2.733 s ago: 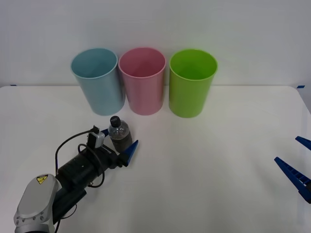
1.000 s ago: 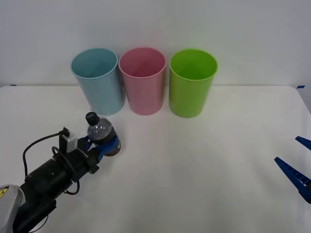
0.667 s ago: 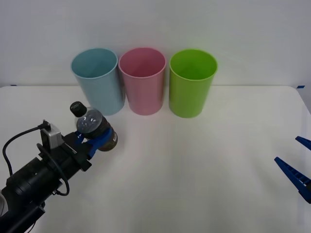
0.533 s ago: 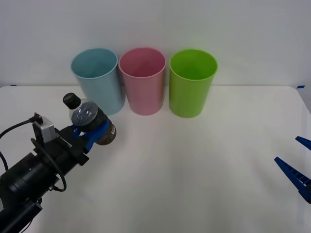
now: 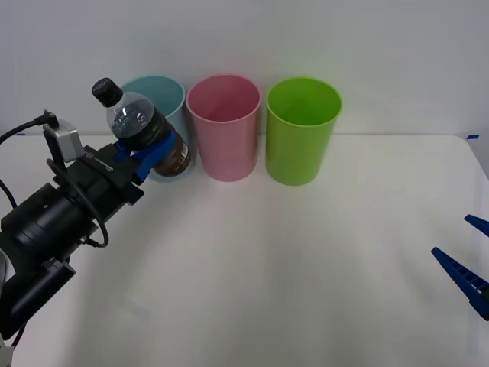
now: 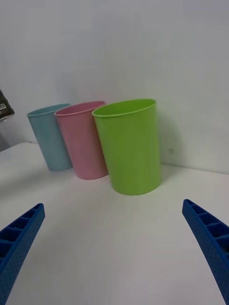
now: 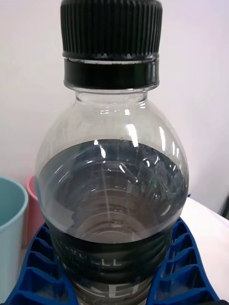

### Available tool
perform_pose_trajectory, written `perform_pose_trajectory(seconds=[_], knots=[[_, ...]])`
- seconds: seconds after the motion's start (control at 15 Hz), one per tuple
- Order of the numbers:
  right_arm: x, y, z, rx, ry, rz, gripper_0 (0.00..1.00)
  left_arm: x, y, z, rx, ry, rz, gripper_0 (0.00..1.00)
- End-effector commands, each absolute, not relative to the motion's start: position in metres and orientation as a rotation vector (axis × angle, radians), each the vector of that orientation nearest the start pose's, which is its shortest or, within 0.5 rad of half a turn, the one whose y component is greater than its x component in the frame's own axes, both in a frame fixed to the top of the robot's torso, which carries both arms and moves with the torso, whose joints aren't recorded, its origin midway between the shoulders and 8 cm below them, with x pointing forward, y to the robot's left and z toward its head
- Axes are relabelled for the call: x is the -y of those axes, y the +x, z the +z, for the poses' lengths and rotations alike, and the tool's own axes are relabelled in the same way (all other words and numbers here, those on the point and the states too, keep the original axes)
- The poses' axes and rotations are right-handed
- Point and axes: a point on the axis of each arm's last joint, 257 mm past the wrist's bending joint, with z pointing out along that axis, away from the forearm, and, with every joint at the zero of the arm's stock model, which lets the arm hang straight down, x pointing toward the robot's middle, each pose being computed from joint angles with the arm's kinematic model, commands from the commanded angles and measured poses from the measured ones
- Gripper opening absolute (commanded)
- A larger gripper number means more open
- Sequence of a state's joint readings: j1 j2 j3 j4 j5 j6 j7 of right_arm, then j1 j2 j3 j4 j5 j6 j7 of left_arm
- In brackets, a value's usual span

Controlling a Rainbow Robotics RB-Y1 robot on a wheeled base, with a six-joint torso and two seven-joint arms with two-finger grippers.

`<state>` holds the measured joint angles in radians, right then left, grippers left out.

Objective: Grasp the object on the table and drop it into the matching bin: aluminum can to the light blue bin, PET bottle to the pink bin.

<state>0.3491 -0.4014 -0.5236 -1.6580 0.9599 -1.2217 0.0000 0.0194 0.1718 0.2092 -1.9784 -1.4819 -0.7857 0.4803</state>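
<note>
PET bottle [image 5: 141, 130] sits clamped in the left gripper [image 5: 149, 153], lifted clear of the worktop [image 5: 306, 260] and tilted so that its black cap [image 5: 105, 90] leans away from the bins, back over the arm. The blue ribbed fingers [image 7: 183, 267] press on both sides of the dark brown label band [image 7: 112, 267], low on the body, with the clear shoulder and neck standing free above them.

Ahead of that gripper and almost touching the bottle's base in the front view stands the light blue bin [image 5: 157, 103]; the pink bin [image 5: 224, 126], the matching one, is the next beyond it to the gripper's right, and a lime green bin [image 5: 302, 130] stands past that. The bottle is not yet over the pink rim.

As for handling, the bottle looks light and looks to be empty or nearly so, so weight should be no trouble. Its thin clear wall would likely give under pressure, and smooth plastic can slip or twist in a tilted hold. The label band, where the body looks ribbed, seems the soundest place for a grip; the rounded shoulder would let the fingers slide off, and the cap is too narrow. Being much shorter than the bins, it should drop in freely once released above the opening.

The right gripper [image 5: 467, 267] waits well above the worktop's far right, its fingers spread wide and holding nothing.
</note>
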Motion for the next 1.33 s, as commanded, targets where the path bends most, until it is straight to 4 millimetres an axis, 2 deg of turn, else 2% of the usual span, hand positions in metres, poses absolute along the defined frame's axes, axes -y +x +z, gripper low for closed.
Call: perform_pose_trajectory(seconds=[0.07,0.53,0.93,1.07,1.33], knots=[[0.33,0.342,-0.169,-1.441,-0.465,0.567,1.0,-0.161,0.49,-0.049,-1.315,0.369,-0.657,0.0],[0.33,0.342,-0.169,-1.441,-0.465,0.567,1.0,-0.155,0.555,-0.013,-1.293,0.372,-0.667,0.0],[0.33,0.342,-0.169,-1.441,-0.465,0.567,1.0,-0.117,0.611,0.001,-1.317,0.411,-0.63,0.0],[0.33,0.342,-0.169,-1.441,-0.465,0.567,1.0,-0.107,0.625,0.002,-1.336,0.427,-0.629,0.0],[0.33,0.342,-0.169,-1.441,-0.465,0.567,1.0,-0.095,0.636,0.002,-1.355,0.451,-0.616,0.0]])
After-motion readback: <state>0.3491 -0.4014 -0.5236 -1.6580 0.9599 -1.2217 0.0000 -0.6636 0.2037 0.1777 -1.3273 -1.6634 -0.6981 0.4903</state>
